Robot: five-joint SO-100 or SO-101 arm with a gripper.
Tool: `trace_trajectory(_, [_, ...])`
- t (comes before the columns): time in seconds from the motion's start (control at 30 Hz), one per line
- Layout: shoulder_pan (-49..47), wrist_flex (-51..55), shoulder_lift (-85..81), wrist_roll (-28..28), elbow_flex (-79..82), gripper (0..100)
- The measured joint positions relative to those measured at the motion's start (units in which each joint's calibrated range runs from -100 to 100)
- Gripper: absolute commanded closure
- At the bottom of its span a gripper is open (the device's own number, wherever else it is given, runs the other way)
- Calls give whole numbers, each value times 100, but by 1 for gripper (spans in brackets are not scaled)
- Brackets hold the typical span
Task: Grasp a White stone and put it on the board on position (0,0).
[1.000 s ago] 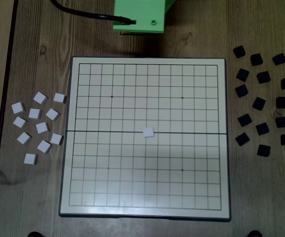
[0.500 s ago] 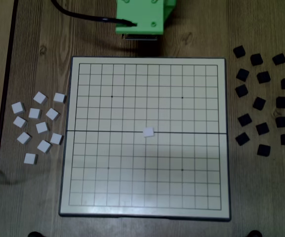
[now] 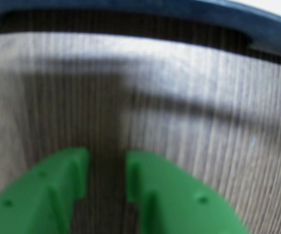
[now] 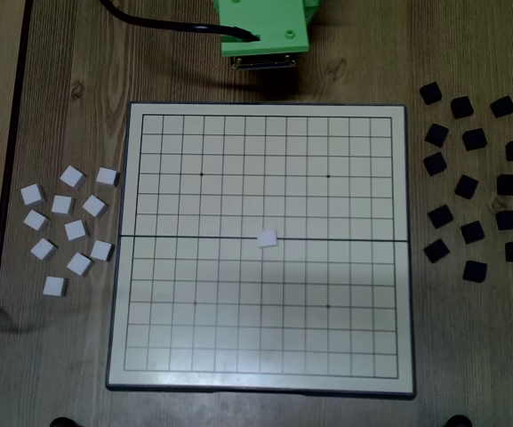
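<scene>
One White stone (image 4: 267, 237) lies flat on the board (image 4: 149, 356), on the dark middle line at the board's centre, covering the crossing of position (0,0). The green arm (image 4: 265, 31) sits beyond the board's far edge at the top of the fixed view, well away from that stone. In the wrist view my gripper (image 3: 106, 158) hangs over bare wooden tabletop, its two green fingers (image 3: 57, 185) a narrow gap apart with nothing between them. Several loose white stones (image 4: 71, 227) lie left of the board.
Several black square blocks (image 4: 474, 182) are scattered right of the board. A black cable (image 4: 149, 25) runs from the arm toward the top left. The table's dark edge (image 4: 7, 178) runs down the left side.
The green arm has drawn back toward the top edge of the fixed view. The white stone on the board has stayed in place.
</scene>
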Motion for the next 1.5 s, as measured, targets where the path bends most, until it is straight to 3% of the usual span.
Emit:
trace_trajectory(0.93, [54, 198, -584, -15, 18, 92])
trace_trajectory(1.5, [-22, 270, -721, 386, 18, 92])
